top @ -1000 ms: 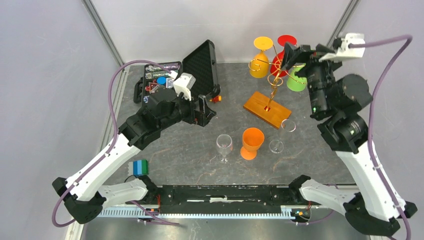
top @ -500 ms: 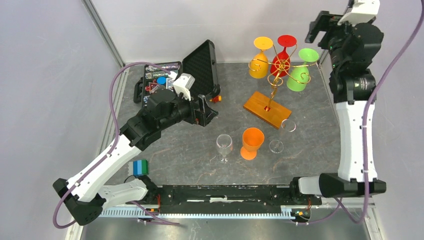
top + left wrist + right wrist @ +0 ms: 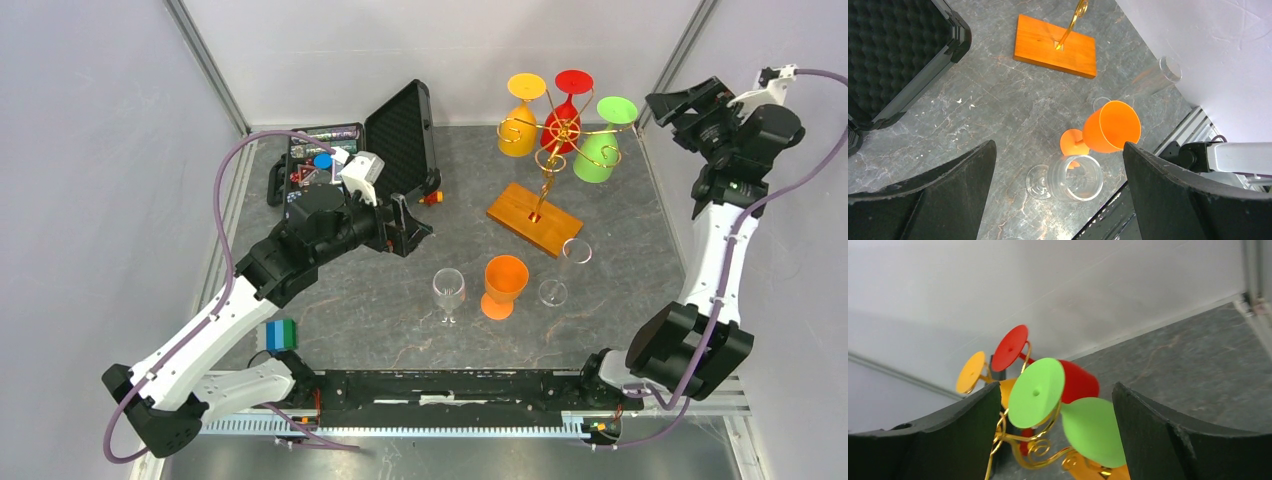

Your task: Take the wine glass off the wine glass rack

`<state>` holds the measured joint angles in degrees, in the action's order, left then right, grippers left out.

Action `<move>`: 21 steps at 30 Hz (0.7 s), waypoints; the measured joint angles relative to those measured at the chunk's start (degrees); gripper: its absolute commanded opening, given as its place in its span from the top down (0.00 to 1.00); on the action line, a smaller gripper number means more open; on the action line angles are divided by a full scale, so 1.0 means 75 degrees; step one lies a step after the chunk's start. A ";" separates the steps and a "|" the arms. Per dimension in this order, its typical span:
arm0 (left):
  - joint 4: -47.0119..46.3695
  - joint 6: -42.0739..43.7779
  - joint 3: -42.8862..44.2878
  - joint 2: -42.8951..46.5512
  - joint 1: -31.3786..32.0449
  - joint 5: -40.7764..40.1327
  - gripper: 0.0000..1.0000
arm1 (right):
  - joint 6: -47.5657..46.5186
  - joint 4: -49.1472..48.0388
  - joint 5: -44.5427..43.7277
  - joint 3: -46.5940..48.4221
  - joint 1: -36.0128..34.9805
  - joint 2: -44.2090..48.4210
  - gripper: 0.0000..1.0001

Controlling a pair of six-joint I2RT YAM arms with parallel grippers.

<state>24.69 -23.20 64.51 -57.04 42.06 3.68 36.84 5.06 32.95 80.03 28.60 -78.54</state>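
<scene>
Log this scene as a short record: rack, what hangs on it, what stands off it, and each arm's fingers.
rack: wine glass rack, upright
hanging: yellow glass, red glass, green glass, all upside down
off rack: orange glass and two clear glasses, standing on the table
left fingers: open, empty, over the table
right fingers: open, empty, apart from the rack, facing the green glass

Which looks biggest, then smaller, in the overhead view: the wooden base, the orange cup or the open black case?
Largest: the black case; then the wooden base; smallest: the orange cup.
</scene>
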 measured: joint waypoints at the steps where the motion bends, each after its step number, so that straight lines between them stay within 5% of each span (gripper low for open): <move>1: 0.0000 -0.0003 -0.0017 0.0000 0.0000 0.0000 0.00 | 0.0242 -0.0329 0.0213 -0.0169 0.0000 0.0003 0.18; 9: 0.0000 0.0000 -0.0032 0.0000 0.0000 -0.0006 0.00 | 0.1795 -0.2226 0.1137 -0.1064 -0.0035 -0.0198 0.28; 21: 0.0003 0.0006 -0.0032 -0.0032 -0.0032 -0.0035 0.00 | 0.2296 -0.2588 0.1265 -0.1064 -0.0350 -0.0764 0.43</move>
<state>24.71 -23.16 64.27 -57.28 41.82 3.42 54.06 -14.35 42.44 72.05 25.98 -84.27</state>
